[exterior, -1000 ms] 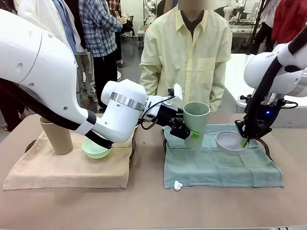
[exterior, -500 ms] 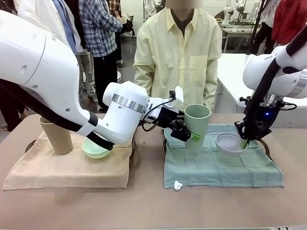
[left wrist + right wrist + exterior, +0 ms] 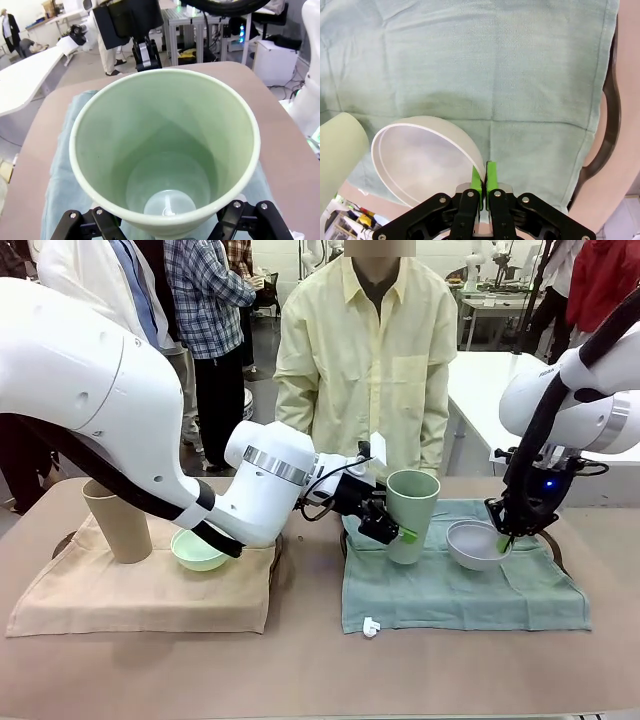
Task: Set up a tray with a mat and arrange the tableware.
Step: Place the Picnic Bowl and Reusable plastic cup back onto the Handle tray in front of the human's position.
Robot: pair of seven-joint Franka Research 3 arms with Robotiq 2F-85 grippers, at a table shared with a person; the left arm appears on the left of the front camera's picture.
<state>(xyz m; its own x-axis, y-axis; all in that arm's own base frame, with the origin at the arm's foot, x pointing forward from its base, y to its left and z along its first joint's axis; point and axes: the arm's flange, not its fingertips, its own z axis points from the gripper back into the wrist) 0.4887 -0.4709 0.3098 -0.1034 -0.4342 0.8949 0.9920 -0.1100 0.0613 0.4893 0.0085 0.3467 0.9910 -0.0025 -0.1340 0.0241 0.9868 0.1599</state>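
Left gripper point(image 3: 392, 525) clamps the pale green cup point(image 3: 410, 515), tilted, near green mat's point(image 3: 460, 590) far-left corner. Right gripper point(image 3: 503, 541) pinches white bowl's point(image 3: 477, 543) rim.

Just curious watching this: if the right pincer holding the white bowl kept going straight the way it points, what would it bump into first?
Most likely the green mat. The right pincer points down at it, pinching the rim of the greyish white bowl; the bowl would probably touch first.
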